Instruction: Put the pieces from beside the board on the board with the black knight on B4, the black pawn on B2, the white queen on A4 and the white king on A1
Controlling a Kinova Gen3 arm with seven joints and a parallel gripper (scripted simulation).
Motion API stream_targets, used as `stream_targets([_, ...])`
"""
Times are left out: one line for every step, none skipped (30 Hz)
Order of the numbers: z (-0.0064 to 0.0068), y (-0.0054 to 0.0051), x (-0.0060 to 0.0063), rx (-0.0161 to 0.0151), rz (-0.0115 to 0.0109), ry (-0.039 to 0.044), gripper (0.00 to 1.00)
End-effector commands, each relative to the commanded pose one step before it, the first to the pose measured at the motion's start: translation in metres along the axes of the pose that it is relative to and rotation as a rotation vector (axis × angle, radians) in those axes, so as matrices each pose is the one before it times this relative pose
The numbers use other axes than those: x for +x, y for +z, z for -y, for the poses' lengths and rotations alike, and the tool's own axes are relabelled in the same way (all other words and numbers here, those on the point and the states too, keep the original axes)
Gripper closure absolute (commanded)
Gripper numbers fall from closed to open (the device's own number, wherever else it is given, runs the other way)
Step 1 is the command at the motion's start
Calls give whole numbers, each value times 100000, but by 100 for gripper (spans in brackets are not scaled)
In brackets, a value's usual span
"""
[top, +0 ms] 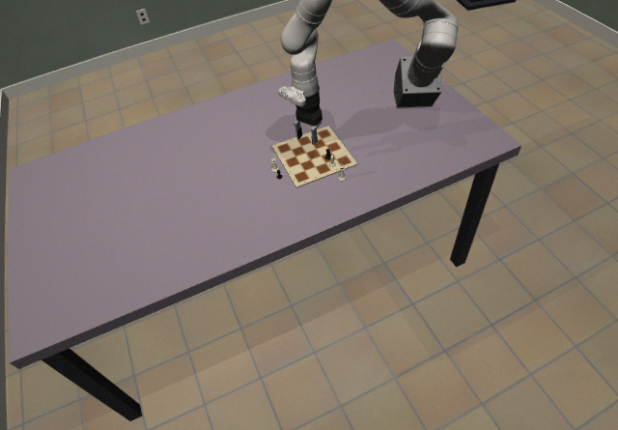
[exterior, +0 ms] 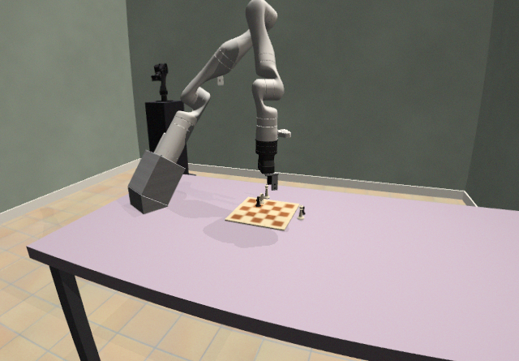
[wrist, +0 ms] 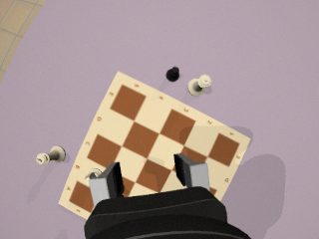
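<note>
My gripper is open and empty above the board. The black knight stands upright on B4; the left finger mostly hides it in the wrist view. The black pawn stands off the board, beyond the digit edge. The white queen seems to be the piece beside it. The taller white piece, seemingly the white king, stands off the letter edge.
A small white piece, seemingly a knight, stands on B5 close beside the black knight. The arm's base stands on the table, away from the board.
</note>
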State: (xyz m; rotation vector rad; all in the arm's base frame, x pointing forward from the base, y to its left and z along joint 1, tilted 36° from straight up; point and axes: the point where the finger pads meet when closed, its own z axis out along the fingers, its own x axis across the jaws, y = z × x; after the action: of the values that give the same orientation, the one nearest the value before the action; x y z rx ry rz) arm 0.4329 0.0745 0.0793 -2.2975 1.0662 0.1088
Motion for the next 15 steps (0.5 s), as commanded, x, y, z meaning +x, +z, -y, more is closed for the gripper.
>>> stream_targets([891,264,225,-1269,805,9568,0])
stream_targets([187,30,168,11,11,3619,0])
stream_targets([187,29,161,-4,6,3610,0])
stream_targets([177,29,155,-51,-5,3550,0])
stream_targets([181,28,148,-53,-10,3555,0])
stream_targets([196,26,139,-19,-8,3613,0])
stream_targets([210,24,130,11,-3,3661,0])
stream_targets([216,23,120,22,-3,3675,0])
stream_targets([219,22,110,24,-5,3674,0])
stream_targets([0,0,0,0,0,0,0])
stream_targets([0,0,0,0,0,0,0])
stream_targets([104,29,131,-328,-144,3145,0])
stream_targets([290,14,71,229,79,3969,0])
stream_targets([369,7,30,465,198,4304,0])
stream_targets([219,18,69,14,-19,3610,0])
